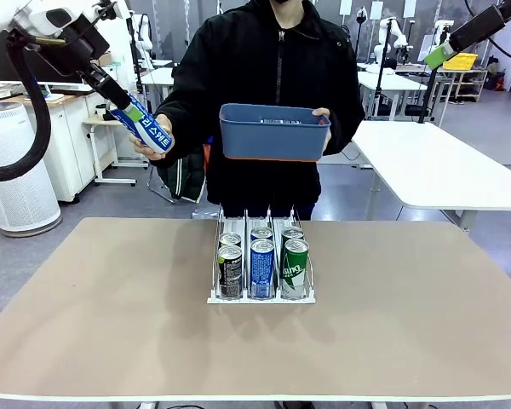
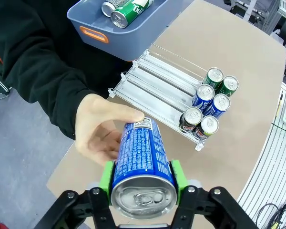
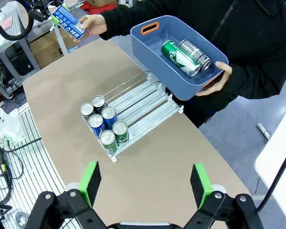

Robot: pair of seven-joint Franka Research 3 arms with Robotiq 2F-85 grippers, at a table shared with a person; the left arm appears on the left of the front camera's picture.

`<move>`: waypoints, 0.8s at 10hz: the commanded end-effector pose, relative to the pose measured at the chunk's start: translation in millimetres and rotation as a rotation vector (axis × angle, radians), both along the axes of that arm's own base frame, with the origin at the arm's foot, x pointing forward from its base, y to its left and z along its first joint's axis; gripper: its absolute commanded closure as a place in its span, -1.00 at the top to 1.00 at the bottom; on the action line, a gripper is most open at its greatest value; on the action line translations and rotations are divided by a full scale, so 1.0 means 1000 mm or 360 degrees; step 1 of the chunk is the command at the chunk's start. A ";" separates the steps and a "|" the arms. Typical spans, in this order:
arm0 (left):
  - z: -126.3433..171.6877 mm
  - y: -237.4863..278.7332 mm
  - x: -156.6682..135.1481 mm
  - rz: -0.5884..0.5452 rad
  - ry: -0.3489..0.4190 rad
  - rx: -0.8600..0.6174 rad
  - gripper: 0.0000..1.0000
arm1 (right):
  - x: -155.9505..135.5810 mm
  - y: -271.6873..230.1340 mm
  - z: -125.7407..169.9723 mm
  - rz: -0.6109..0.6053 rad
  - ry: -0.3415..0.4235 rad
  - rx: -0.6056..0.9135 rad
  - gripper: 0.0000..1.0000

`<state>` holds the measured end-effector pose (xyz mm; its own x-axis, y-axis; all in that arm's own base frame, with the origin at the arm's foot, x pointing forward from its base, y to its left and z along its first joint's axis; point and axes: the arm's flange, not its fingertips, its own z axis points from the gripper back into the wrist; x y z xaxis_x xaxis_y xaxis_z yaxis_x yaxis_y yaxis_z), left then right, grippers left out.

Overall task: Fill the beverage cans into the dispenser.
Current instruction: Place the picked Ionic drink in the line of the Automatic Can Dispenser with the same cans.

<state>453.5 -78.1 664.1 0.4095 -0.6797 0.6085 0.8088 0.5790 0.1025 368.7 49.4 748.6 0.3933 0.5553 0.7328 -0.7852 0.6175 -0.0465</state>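
— Jaws on the left arm: what are they doing?
— They are clenched on a slim blue-and-white drink can [image 2: 142,162]. The green pads [image 2: 106,177] press its sides just below the silver top. It is held in the air beyond the far left corner of the tan bench [image 1: 111,324].
— Which way does the can point?
— Its long axis is slanted. The silver top is up towards the wrist and the base points down and away, into the person's free hand [image 2: 97,133], which cups the far end.
— And the right jaws?
— They are released, spread wide with nothing between them, raised high to the right of the bench.
— Where is the white-based three-lane dispenser rack [image 3: 138,98]?
— It stands mid-bench, nearer the far edge, with its lanes running from far edge to near edge.
— Is it loaded?
— Six cans stand upright with their silver tops up, two per lane, bunched at the near end. A black pair [image 1: 230,271] is in the left lane, a blue pair [image 1: 262,264] in the middle and a green pair [image 1: 295,266] in the right. The far stretch of each lane is bare.
— Anything else?
— The person's other hand [image 3: 214,83] holds a blue rectangular plastic bin [image 1: 272,132] in the air above the bench's far edge. A green can [image 3: 178,57] and a silver-grey can [image 3: 195,51] lie on their sides in it, side by side and touching.
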 end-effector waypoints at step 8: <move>0.000 0.002 0.000 0.0000 -0.0002 0.0000 -1.00 | 0.001 -0.001 -0.001 0.0005 0.0002 0.0015 1.00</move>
